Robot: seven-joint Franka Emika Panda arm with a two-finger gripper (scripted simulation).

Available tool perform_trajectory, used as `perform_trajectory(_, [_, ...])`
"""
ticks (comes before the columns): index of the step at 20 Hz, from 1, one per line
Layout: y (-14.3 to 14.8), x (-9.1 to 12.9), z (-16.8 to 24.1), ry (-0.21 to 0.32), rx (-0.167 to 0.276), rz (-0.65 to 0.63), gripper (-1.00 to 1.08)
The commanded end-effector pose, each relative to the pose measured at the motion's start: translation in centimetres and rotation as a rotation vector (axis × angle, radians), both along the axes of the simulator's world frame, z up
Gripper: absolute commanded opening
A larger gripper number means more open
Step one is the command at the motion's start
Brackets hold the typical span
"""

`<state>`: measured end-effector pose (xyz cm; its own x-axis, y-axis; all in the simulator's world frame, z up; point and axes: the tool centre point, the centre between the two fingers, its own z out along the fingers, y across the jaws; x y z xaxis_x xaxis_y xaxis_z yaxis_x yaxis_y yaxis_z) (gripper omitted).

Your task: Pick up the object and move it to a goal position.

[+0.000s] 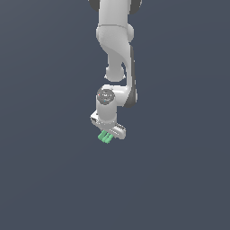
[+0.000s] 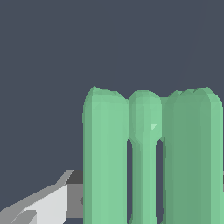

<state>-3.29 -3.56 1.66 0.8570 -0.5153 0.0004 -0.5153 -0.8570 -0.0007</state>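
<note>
Block [image 1: 105, 137] is seen directly beneath the pincer [image 1: 108, 132], jutting toward 7 o'clock in the exterior view, presumably so that it can be carried to the goal, which is not marked. In the wrist view its three ridges [image 2: 146, 157] fill the lower frame beside one finger [image 2: 48, 205]. The pincer appears closed on the block, though contact is not plainly shown. Whether the block is lifted off the desk [image 1: 45, 179] cannot be told.
</note>
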Motion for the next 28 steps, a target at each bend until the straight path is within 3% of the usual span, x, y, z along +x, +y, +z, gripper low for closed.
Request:
perform_trajectory(1, [0.0, 0.0, -0.1, 0.001, 0.000, -0.001, -1.00])
perform_trajectory(11, [-2.1, 1.0, 1.2, 0.000, 0.000, 0.000, -1.00])
perform_trajectory(28, [-14.6, 7.3, 8.6, 0.000, -0.001, 0.000, -1.00])
